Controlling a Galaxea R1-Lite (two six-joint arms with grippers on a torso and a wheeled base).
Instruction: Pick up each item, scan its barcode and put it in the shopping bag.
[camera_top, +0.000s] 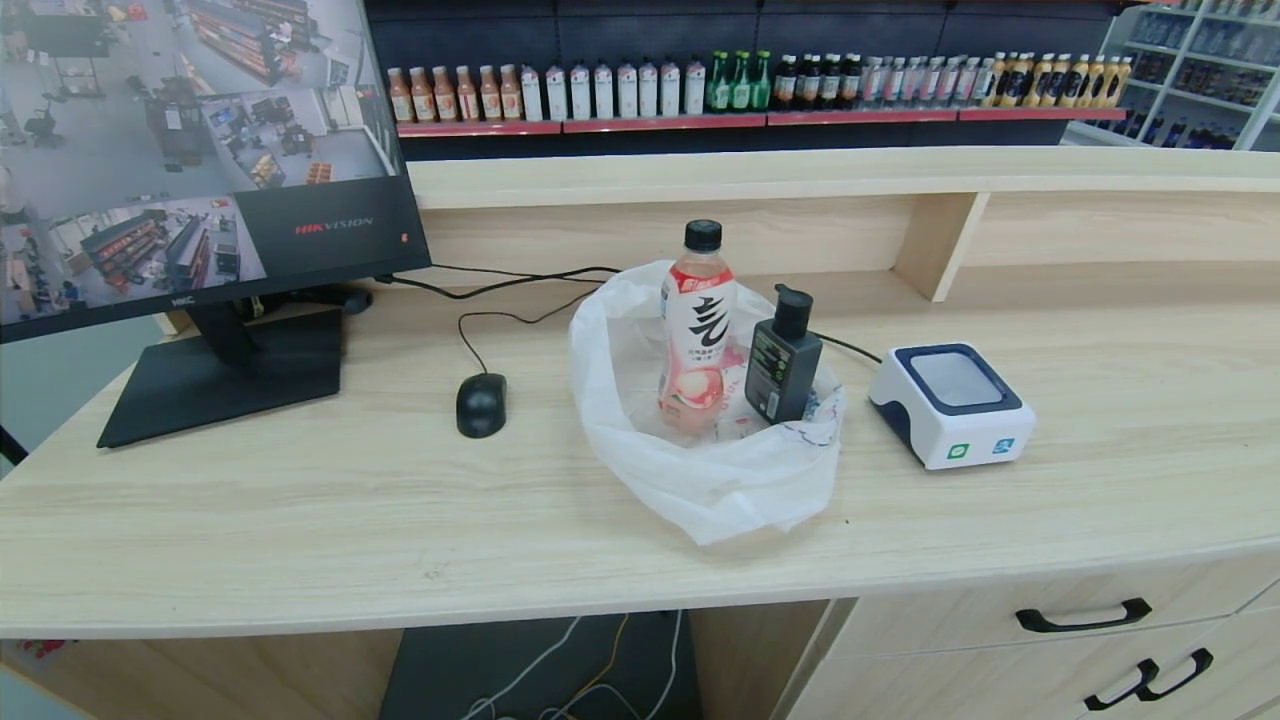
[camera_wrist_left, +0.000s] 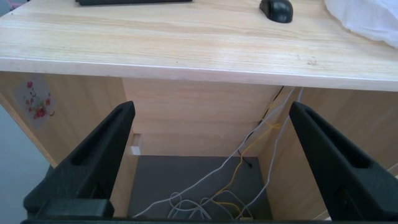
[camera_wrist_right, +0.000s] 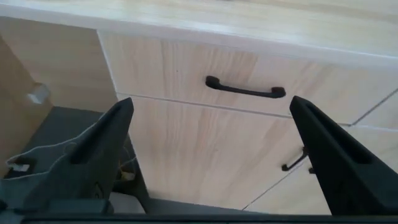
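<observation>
A white plastic shopping bag (camera_top: 700, 470) stands open on the wooden counter (camera_top: 300, 520). Inside it a pink drink bottle with a black cap (camera_top: 697, 325) and a dark pump bottle (camera_top: 783, 360) both stand upright. The white and blue barcode scanner (camera_top: 950, 402) sits just right of the bag. My left gripper (camera_wrist_left: 208, 158) hangs open just above the height of the counter's front edge, facing the knee space with loose cables. My right gripper (camera_wrist_right: 211, 155) is open too, just above counter height, facing a drawer with a black handle (camera_wrist_right: 245, 90). Nothing lies between either pair of fingers.
A monitor on a black stand (camera_top: 190, 190) fills the counter's left end, with a black mouse (camera_top: 481, 404) and its cable beside the bag. A raised wooden ledge (camera_top: 800, 175) runs along the back. Drawers (camera_top: 1083, 616) sit under the right side.
</observation>
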